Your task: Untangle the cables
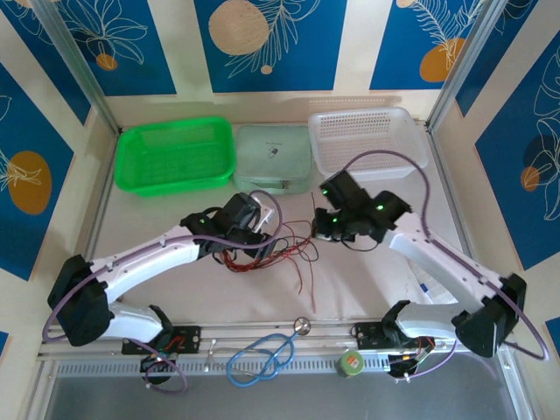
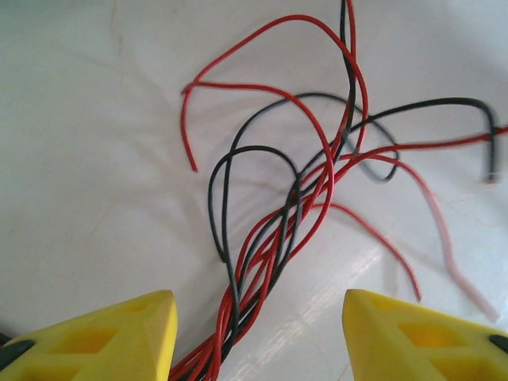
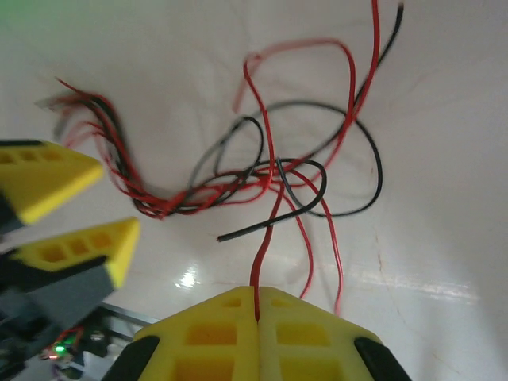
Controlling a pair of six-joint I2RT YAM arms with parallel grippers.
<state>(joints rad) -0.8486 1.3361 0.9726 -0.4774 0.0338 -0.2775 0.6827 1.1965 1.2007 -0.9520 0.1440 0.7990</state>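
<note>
- Nearest me, on the metal rail (image 1: 289,334) at the front edge, lies one blue-tubed stethoscope (image 1: 261,357), its tubing looped and its round silver chest piece pointing toward the tabletop (image 1: 367,280).
- Just to its right on the same rail stands one small green round roll (image 1: 351,363).
- Two white robot arms rise from that rail, one at each side, and both lean in toward the middle.
- Between them, at the middle of the white tabletop, lie the thin red and black cables (image 1: 282,254): one loose bunch, twisted together at its left end and fanning into separate loops and free ends on the right.
- There are more red strands than black, but the twist hides the exact count.
- The left gripper (image 2: 258,305) hangs over the twisted end with its two yellow fingers (image 2: 111,341) spread, one on each side of the bundle and touching none of it.
- The right gripper (image 3: 258,295) has its two yellow fingers pressed together, pinching a single red strand of the cables (image 3: 274,171) that runs up from the tangle into the fingertips.
- In the right wrist view the left gripper (image 3: 99,198) sits just beside the bundle's twisted end, fingers apart.
- Along the far wall stand three containers in a row: one bright green plastic basket (image 1: 175,157) at left, one pale green zipped pouch (image 1: 273,157) in the middle and one white mesh plastic basket (image 1: 367,140) at right.
</note>
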